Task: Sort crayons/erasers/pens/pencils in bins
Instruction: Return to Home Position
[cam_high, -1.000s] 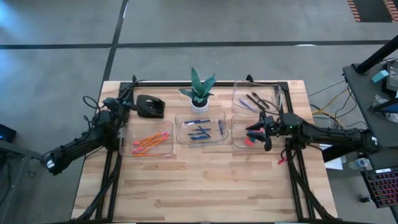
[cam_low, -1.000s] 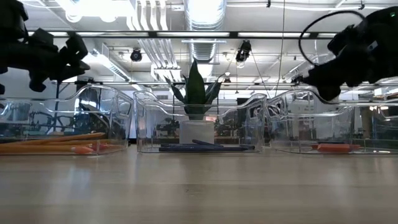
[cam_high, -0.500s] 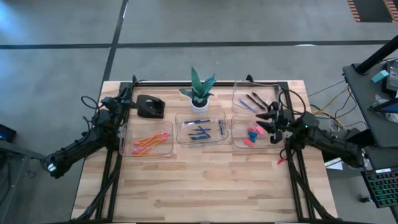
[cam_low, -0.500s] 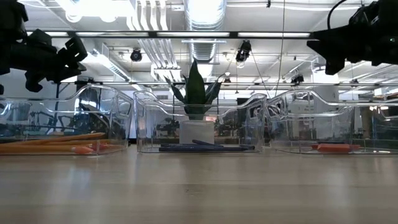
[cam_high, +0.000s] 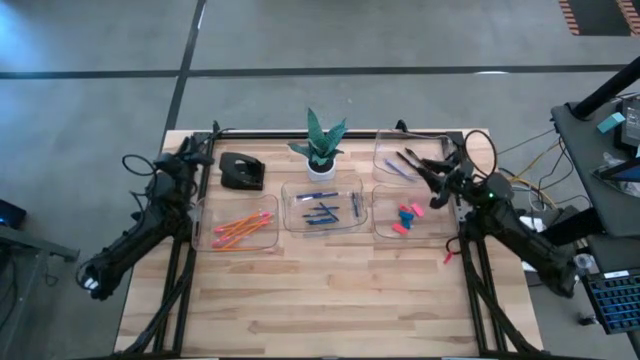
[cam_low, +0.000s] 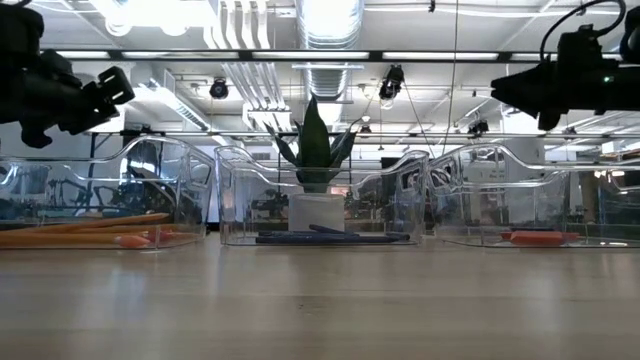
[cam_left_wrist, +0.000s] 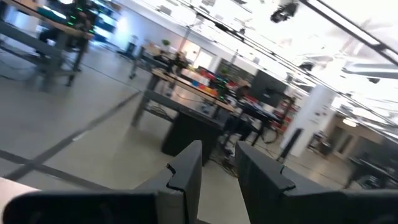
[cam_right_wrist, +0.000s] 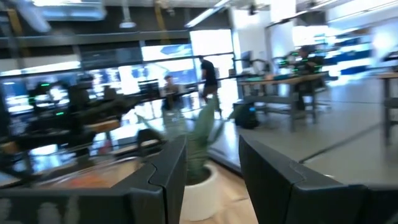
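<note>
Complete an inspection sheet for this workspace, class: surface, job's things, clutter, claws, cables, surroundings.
Surface: wooden table, front half bare.
Job's things: pencils in left bin; crayons in middle bin; erasers in right bin; pens in back bin.
Clutter: plant, black desk object, behind the bins.
Claws: left claw open, raised at back left; right claw open, raised near back bin.
Cables: cables beside the table's right edge.
Surroundings: concrete floor, side desk at right.

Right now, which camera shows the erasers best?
The high view: the erasers lie uncovered in their clear bin. The low view shows only a red sliver through the bin wall; the wrist views show none.
</note>
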